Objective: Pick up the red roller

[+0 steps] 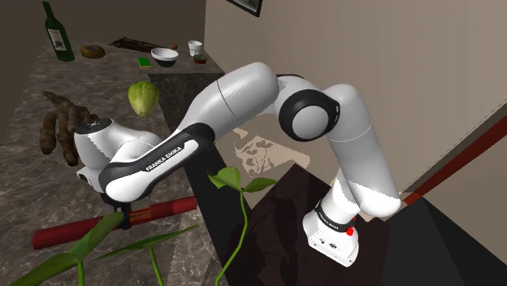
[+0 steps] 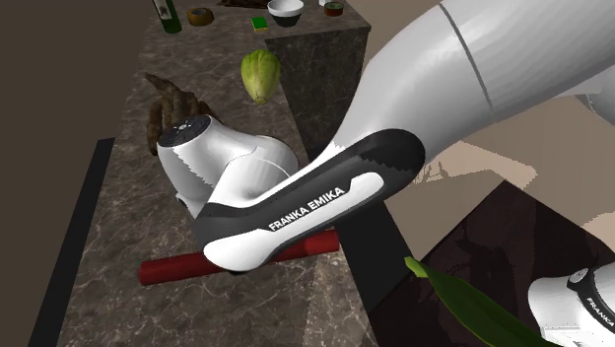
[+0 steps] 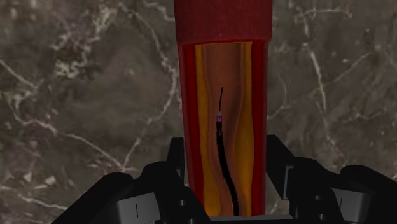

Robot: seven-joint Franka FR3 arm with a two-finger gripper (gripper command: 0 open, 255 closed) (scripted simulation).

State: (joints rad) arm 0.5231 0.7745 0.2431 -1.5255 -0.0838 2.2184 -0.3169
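A long red roller (image 1: 166, 208) lies on the dark marble counter (image 1: 32, 179), near its front edge. Its red body also crosses the counter in the second exterior view (image 2: 172, 268), partly behind the arm's forearm. My black gripper (image 1: 123, 216) points down onto the roller's middle. Seen from the wrist, the roller (image 3: 224, 76) with its yellow-orange label runs straight between the fingers. The gripper (image 3: 224, 167) is shut on it, one finger (image 3: 175, 162) pressed against each side. The roller still rests on the marble.
A green cabbage (image 1: 143, 97) and brown roots (image 1: 55, 123) lie farther back on the counter. A green bottle (image 1: 57, 32), a white bowl (image 1: 164, 55) and a cup (image 1: 196, 48) stand at the far end. Plant leaves (image 1: 236, 180) rise beside the counter's edge.
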